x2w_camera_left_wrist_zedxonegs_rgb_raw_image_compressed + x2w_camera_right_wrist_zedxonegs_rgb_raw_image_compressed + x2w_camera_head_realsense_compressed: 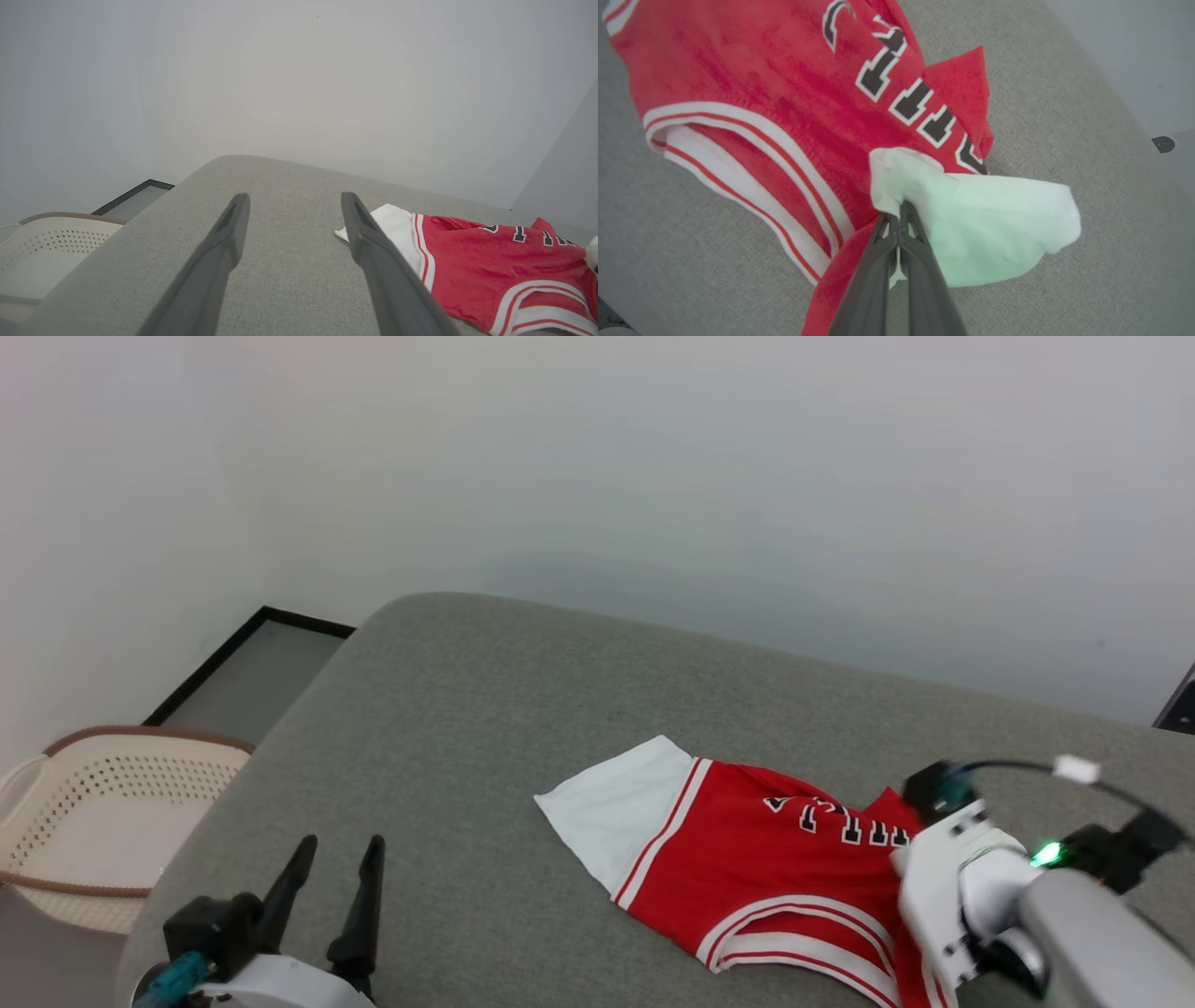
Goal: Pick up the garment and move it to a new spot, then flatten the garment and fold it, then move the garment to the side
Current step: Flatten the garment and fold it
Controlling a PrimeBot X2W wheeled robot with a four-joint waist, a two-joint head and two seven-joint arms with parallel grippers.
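The garment [747,859], a red jersey with white sleeves, striped trim and black lettering, lies crumpled on the grey cushioned surface [467,709]. In the right wrist view my right gripper [899,210] is shut on a white sleeve of the garment [784,93], its fingers pinching the cloth. In the head view the right wrist housing covers that spot at the garment's right end. My left gripper [338,863] stands open at the lower left, well apart from the garment. The left wrist view shows the left gripper [292,203] with nothing between its fingers and the garment [486,266] off to its right.
A pale perforated laundry basket [103,821] stands on the floor to the left of the grey surface. Black skirting runs along the foot of the white wall behind it. Bare grey surface stretches left of and behind the garment.
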